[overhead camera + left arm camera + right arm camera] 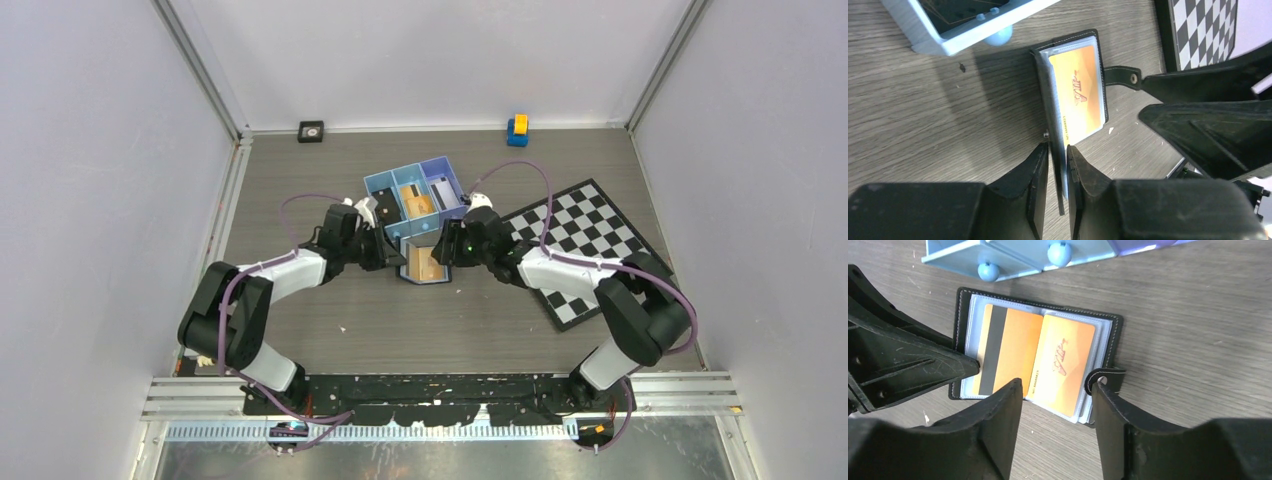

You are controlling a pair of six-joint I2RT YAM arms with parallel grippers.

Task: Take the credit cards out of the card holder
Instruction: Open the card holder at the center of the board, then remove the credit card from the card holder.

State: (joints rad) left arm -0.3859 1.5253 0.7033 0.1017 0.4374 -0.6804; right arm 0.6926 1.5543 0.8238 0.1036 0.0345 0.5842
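Note:
The black card holder [962,310] lies open on the table just in front of the blue tray. In its clear sleeves are two orange-gold credit cards: one stripe side up [1003,350], one with its printed face up [1063,365]. The strap tab [1103,377] sticks out at the holder's right edge. My left gripper [1058,150] is partly open around the holder's left flap [1042,85], seen edge-on between the fingers. My right gripper [1057,390] is open and empty, its jaws above the holder's right side. In the top view both grippers, left [385,250] and right [447,245], flank the holder [425,282].
The blue three-compartment tray [372,187] stands just behind the holder, with cards in its compartments. A black-and-white chequered board [585,245] lies to the right under my right arm. A small yellow-and-blue block [517,128] and a small black object [311,131] sit by the back wall.

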